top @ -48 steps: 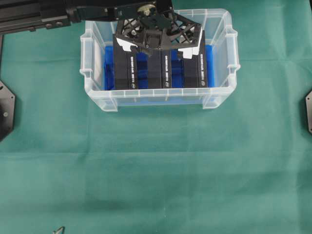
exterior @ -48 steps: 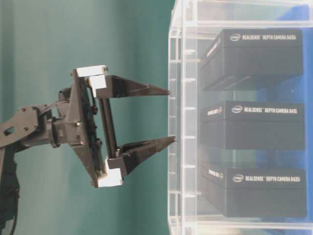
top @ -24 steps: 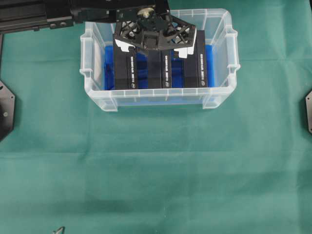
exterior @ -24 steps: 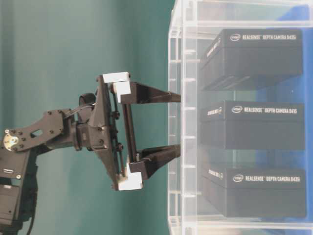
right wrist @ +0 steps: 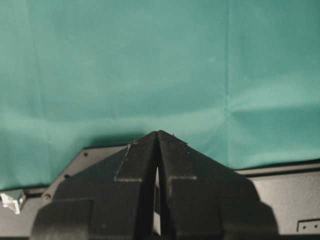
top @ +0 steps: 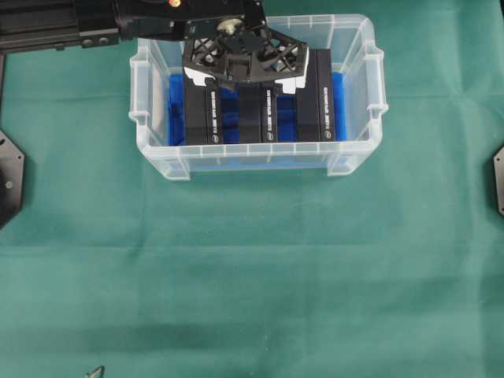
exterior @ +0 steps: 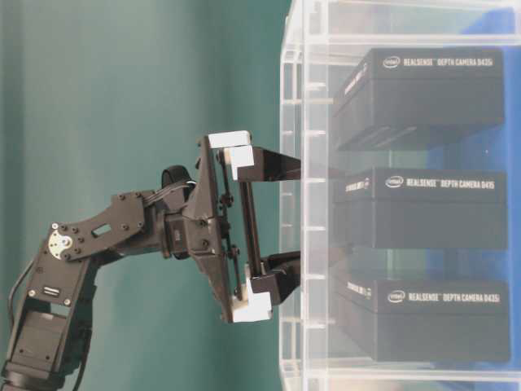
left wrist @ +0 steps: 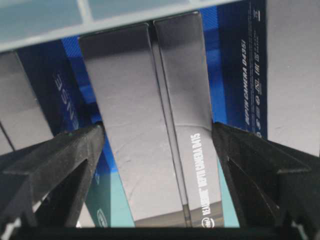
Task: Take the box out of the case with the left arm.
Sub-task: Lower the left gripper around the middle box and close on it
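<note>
So the left gripper (top: 244,72) is hanging over the far side of the case (top: 358,98), jaws spread wide and pointing down, one on each side of the middle box (top: 264,110). Nothing pinched yet. That box stands on edge on the blue bottom, between two more just like it, so three in a row left to right.

If it were me, I'd keep the jaws centred on that box, sink them into the gaps on both sides, close on its flat faces, then pull straight up so the neighbours don't come along or tip.

Its long axis runs near to far, printed end facing near. The right gripper (right wrist: 157,150) has its jaws pressed together, parked over the desk (top: 252,276).
</note>
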